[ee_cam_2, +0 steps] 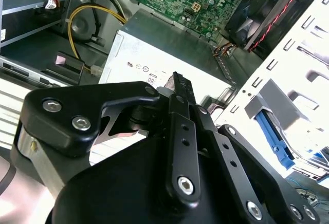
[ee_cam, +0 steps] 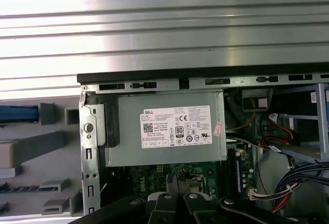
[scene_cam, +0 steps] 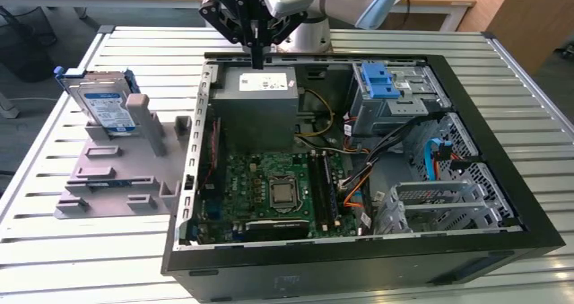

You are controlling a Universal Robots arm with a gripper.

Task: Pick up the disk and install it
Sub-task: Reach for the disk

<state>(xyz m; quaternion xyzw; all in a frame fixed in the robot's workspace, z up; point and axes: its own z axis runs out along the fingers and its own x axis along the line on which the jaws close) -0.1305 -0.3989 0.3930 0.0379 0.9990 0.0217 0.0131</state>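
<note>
The disk [scene_cam: 106, 109] stands upright in a grey holder [scene_cam: 121, 173] on the table, at the exterior view's left of the open computer case [scene_cam: 359, 156]. It is silver with a blue-and-white label and a blue edge frame. My gripper [scene_cam: 258, 58] hangs above the back edge of the case, over the grey power supply box [scene_cam: 260, 109], well apart from the disk. Its fingers are shut together with nothing between them, as both wrist views show [ee_cam_2: 177, 79] [ee_cam: 175, 182].
Inside the case lie the green motherboard [scene_cam: 278, 186], loose cables [scene_cam: 359, 176] and a metal drive cage with a blue latch [scene_cam: 381, 82] at the back right. The slatted metal table [scene_cam: 134, 48] runs around the case. The power supply's white sticker [ee_cam: 176, 126] faces the first wrist camera.
</note>
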